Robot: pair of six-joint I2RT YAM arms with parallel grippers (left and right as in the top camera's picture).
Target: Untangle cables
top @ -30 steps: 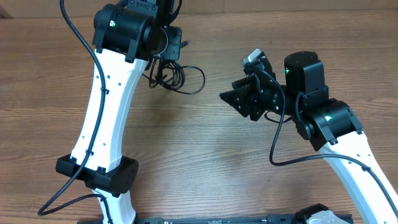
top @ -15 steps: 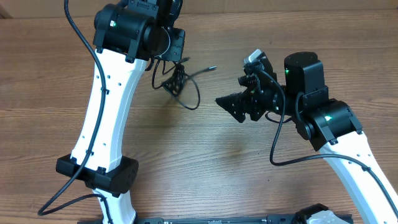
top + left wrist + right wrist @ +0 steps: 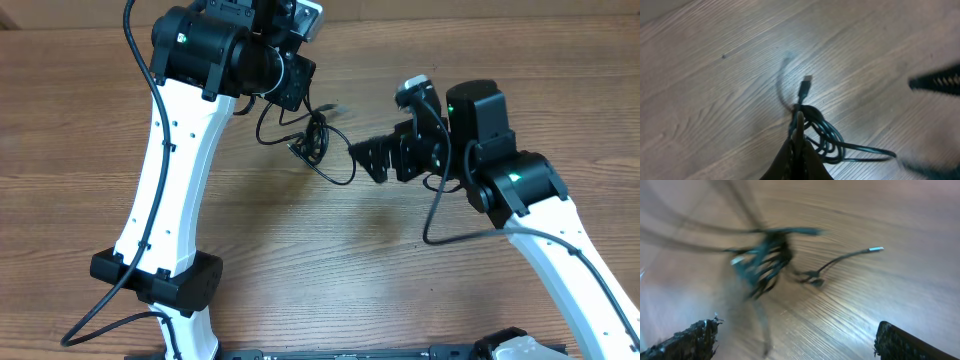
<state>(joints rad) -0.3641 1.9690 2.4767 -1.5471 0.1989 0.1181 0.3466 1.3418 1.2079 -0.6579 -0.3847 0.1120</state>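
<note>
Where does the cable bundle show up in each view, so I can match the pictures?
Overhead: cable bundle at upper centre.
Left wrist: cable bundle at lower centre, pinched in the left hand.
Right wrist: cable bundle at upper left, blurred.
Shared landmark: the wood-grain table.

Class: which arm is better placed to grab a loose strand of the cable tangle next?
Probably right: the right hand stands open, close beside the cables and facing them. The left hand is shut on them, so busy.

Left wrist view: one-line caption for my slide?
Left pincer shut on the tangled cables, one plug sticking out over the wooden table.
</note>
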